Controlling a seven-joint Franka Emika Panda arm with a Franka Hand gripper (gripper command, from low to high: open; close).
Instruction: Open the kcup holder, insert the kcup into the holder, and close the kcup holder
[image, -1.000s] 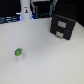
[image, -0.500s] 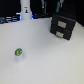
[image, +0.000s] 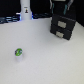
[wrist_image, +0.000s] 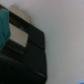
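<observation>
On the table (image: 45, 60), kcup (image: 19, 51), kcup holder (image: 62, 27) apart

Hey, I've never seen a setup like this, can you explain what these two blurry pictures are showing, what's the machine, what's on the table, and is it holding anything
There are two cameras on one scene. The exterior view looks at a white table from off the robot. Toward that view's right stands the kcup holder, a black box with two stacked drawer fronts, both looking closed. The dark shape above it is probably the robot arm, a single arm with a two-finger gripper; the picture is too blurry to make out the fingers. Toward that view's left, well apart from the box, lies the kcup, a small pod with a green top.

The wrist view comes from a camera mounted on the arm itself, so it sees whatever the arm is near: here, the black holder up close against the white table. The teal patch at the edge is likely part of the gripper. I can't tell whether the gripper is open or shut; the pod lies on the table, not held.
</observation>
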